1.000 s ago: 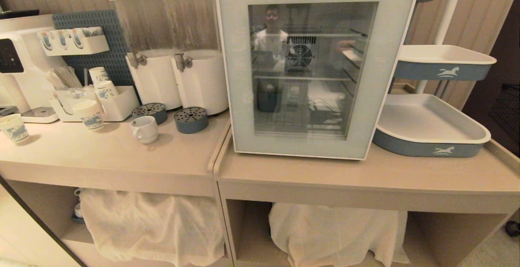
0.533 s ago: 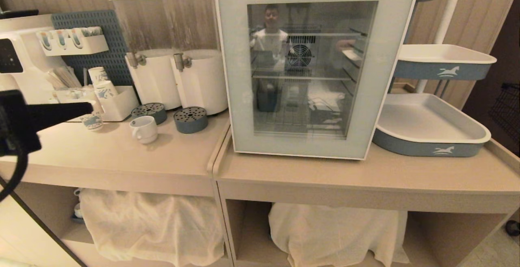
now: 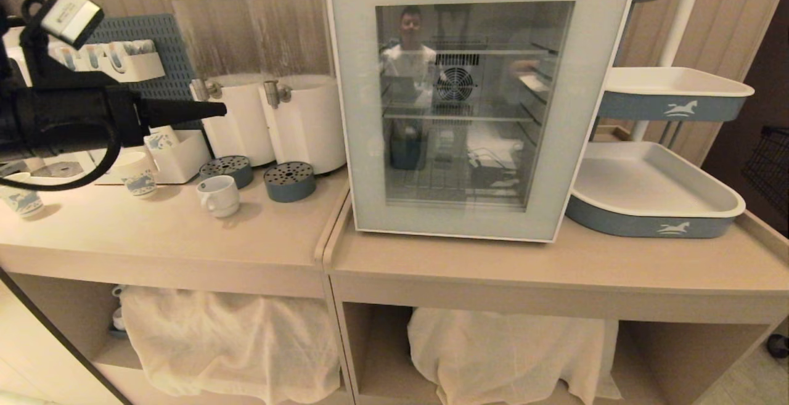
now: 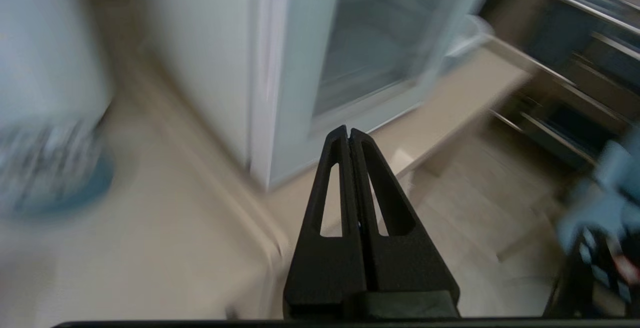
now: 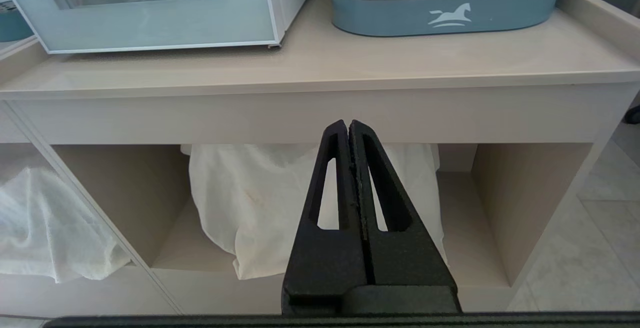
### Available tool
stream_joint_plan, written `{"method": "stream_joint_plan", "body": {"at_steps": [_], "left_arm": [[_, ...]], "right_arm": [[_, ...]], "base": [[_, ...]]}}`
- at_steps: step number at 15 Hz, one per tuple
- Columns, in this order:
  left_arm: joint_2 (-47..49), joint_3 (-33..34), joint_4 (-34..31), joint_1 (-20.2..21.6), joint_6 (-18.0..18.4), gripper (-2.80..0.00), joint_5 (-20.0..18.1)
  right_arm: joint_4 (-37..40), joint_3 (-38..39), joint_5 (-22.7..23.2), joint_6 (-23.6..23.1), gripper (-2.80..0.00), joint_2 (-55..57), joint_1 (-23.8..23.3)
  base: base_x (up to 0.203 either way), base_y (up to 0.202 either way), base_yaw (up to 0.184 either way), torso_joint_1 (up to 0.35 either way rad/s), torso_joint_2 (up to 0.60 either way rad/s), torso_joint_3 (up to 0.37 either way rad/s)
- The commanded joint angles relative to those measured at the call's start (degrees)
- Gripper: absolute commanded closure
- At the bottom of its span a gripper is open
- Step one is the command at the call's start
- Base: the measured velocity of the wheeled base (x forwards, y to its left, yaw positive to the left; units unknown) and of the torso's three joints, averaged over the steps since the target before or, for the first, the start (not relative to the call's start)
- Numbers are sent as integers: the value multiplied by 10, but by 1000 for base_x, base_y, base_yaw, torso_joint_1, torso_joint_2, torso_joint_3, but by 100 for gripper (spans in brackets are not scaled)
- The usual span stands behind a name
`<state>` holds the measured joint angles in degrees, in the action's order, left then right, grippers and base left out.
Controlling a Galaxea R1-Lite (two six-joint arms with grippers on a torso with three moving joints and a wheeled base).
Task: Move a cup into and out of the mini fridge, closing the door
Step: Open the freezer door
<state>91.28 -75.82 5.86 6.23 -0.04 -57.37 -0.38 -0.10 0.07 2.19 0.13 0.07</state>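
White cup (image 3: pixel 219 195) on counter | door (image 3: pixel 474 103) closed | left gripper (image 3: pixel 219 109) clenched empty, above cup | right gripper (image 5: pixel 350 128) clenched, low

Left arm (image 3: pixel 68 122) matte black, looped black cable, small silver-white box on top; both grippers black, tapered fingers (image 5: pixel 327 188) with long slot cutouts.

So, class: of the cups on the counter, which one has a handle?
The plain white cup in front of the round grey drip trays. It has a loop handle; the paper cups beside it are taller, handleless and blue-printed.
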Motion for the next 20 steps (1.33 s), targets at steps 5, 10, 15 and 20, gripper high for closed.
{"method": "stream_joint_plan", "body": {"at_steps": [5, 10, 15, 20], "left_arm": [[211, -177, -16, -52, 29, -100, -40], [294, -219, -8, -72, 78, -280, -104], [318, -239, 2, -93, 96, -280, -101], [317, -248, 2, -101, 94, -280, -104]], "right_arm": [[-1, 0, 0, 0, 0, 1, 0], [-1, 0, 0, 1, 0, 0, 0], [-1, 1, 0, 1, 0, 0, 0], [-1, 1, 0, 0, 0, 0, 0]], "base": [[0, 0, 0, 0, 0, 0], [0, 0, 0, 0, 0, 0], [0, 0, 0, 0, 0, 0], [0, 0, 0, 0, 0, 0]]}}
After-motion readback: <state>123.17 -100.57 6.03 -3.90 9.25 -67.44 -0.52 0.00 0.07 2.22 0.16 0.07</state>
